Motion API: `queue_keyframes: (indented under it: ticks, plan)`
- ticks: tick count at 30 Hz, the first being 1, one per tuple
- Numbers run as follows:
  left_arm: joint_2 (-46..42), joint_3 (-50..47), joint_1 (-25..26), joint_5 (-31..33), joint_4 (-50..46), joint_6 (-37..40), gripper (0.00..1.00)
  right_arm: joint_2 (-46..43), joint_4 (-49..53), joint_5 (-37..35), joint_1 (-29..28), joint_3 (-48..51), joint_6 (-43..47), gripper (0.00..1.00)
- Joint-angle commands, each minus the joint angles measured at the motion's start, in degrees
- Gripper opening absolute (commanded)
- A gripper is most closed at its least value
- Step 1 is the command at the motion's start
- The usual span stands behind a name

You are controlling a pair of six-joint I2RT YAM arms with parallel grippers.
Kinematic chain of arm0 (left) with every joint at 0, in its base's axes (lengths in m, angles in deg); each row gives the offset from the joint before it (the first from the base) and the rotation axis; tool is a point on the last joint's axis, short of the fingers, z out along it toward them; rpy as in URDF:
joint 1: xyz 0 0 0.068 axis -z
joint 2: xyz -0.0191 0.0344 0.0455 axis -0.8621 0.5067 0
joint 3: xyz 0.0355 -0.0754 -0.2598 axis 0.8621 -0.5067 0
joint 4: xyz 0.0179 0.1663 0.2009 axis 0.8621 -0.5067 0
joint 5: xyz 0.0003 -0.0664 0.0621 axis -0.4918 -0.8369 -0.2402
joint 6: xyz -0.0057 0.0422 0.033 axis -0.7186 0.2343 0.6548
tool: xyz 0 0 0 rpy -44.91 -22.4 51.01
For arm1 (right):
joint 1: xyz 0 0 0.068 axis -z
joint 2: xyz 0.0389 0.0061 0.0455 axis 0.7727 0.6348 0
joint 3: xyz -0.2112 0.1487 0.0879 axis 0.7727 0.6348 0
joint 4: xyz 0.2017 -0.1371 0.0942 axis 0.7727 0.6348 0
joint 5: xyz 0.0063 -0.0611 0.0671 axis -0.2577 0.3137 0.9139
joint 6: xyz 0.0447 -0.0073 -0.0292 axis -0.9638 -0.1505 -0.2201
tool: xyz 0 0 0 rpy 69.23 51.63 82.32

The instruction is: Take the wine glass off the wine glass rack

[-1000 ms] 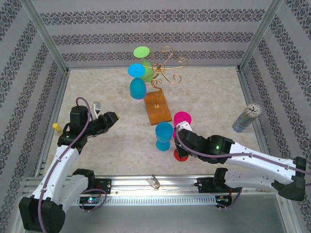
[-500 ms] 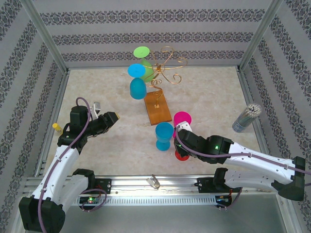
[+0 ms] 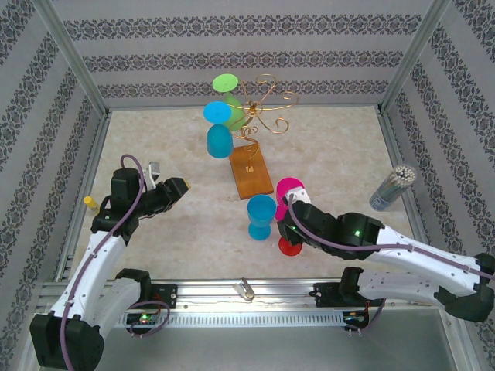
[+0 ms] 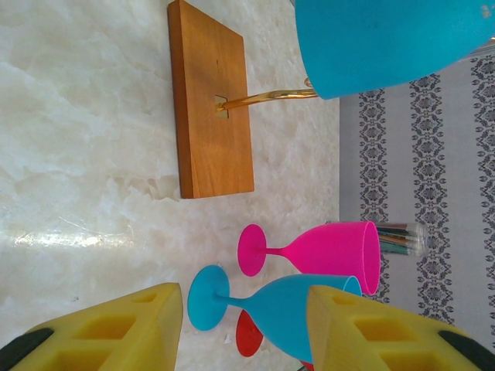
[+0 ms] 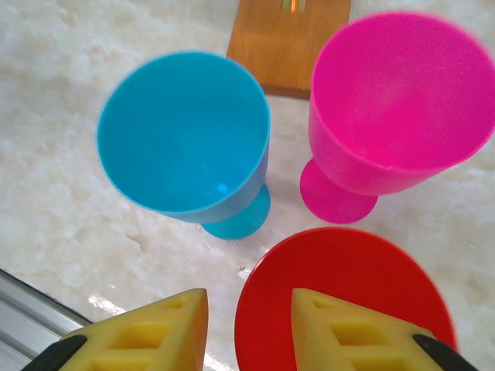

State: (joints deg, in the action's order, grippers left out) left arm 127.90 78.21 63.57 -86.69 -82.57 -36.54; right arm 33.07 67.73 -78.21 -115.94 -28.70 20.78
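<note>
- We see a pale marble table [image 3: 178,232].
- wine glass rack [image 3: 250,171] stands mid-table on its wooden base.
- blue glass [image 3: 261,216], pink glass [image 3: 291,188] and red glass [image 3: 289,247] stand upright, clustered near that base.
- clear tub of coloured sticks [image 3: 392,188] at the right edge.
- small yellow item [image 3: 91,202] at the left edge.

White links and black joints on both arms. The left arm [image 3: 97,259] trails a purple cable looping past its wrist. The right arm [image 3: 410,259] carries one too, plus a green light [image 3: 357,230] on its black housing. Left gripper [image 4: 246,328] and right gripper [image 5: 249,328] wear yellow foam pads [image 5: 147,332], with rectangular hollows and black parts at their outer sides.
</note>
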Motion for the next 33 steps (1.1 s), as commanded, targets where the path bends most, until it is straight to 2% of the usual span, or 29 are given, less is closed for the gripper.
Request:
queue_keyframes:
  ticks: [1,7,15,21,25,28,33]
  plan:
    - [-0.6,3.4,-0.3,0.2,-1.0,1.7,0.47,-1.7,2.5,-2.7,0.9,-4.2,2.6,0.34]
    - [0.5,9.3,-0.3,1.0,-4.4,2.8,0.47,-1.3,2.0,2.1,4.8,-11.6,6.2,0.3]
    - [5.3,21.1,-0.4,1.7,-8.3,3.9,0.47,5.3,0.5,7.5,8.5,-27.9,13.4,0.31]
    - [10.7,28.3,-0.5,1.7,-8.2,4.3,0.47,15.7,-1.7,18.6,15.7,-42.5,18.5,0.33]
    - [15.9,35.3,-0.5,2.2,-12.4,7.1,0.48,23.1,-4.0,26.9,20.8,-49.7,19.4,0.37]
    - [20.1,40.9,-0.5,2.3,-15.6,9.4,0.48,28.4,-5.8,34.5,25.5,-54.0,17.8,0.4]
    - [24.8,46.1,-0.5,2.5,-14.9,10.7,0.49,37.1,-11.2,48.9,33.1,-58.9,11.9,0.44]
